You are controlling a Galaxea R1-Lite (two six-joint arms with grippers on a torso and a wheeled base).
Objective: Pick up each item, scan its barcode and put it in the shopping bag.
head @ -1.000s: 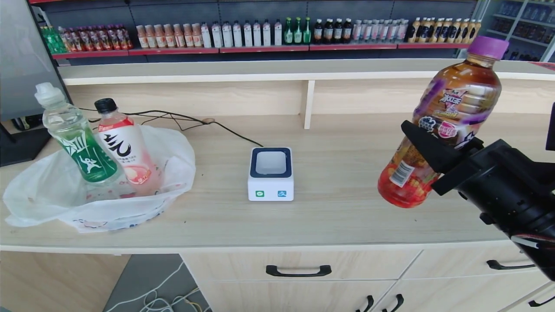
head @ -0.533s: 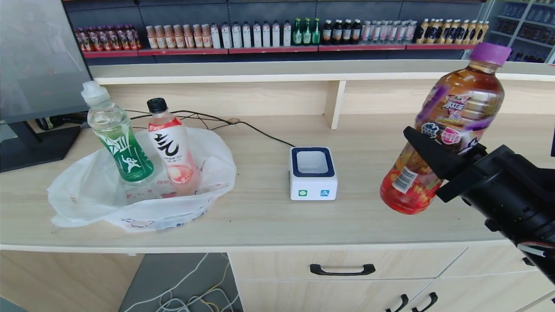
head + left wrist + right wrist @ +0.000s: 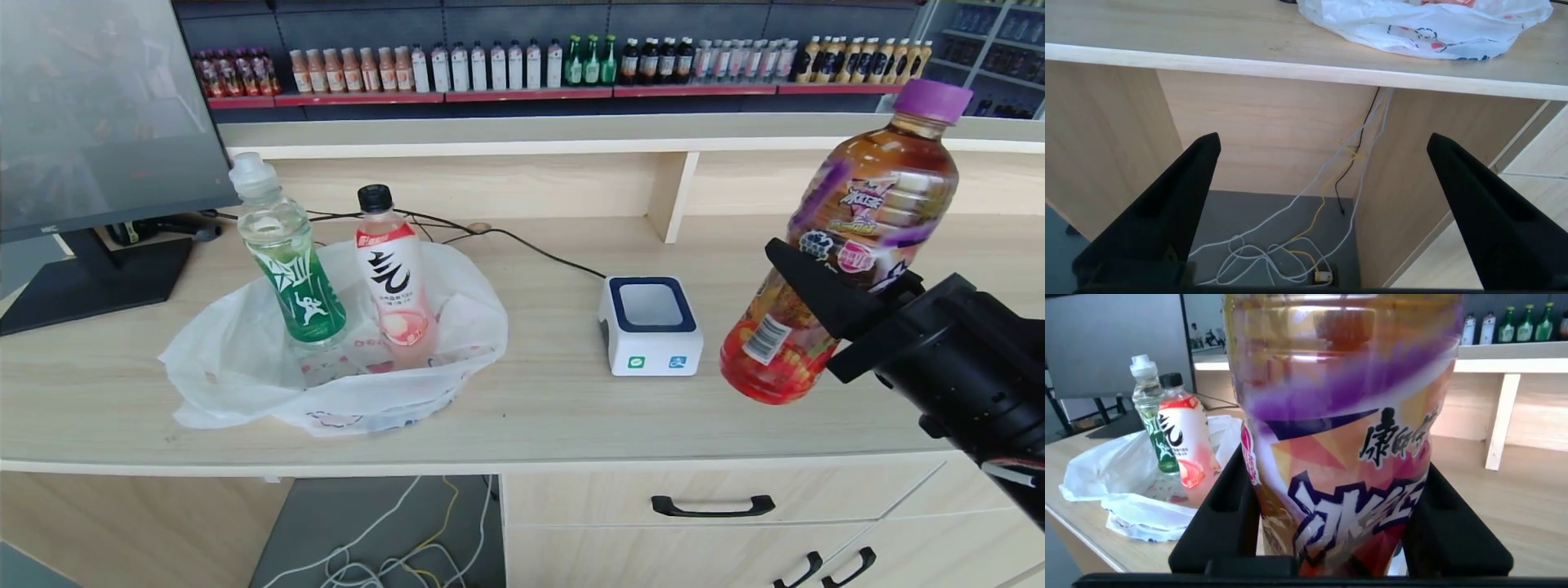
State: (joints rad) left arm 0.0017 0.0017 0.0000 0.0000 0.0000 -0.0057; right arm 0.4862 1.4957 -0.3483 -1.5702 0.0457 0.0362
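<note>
We held the tea bottle (image 3: 878, 184) clamped in our right gripper (image 3: 833, 273) just right of the scanner (image 3: 651, 327) — barcode (image 3: 766, 339) toward it, ready, we judged, for reading.

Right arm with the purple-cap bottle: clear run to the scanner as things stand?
Probably yes. The right gripper holds the bottle up to the right of the scanner, with only bare counter between them. The shopping bag sits on the scanner's other side.
</note>
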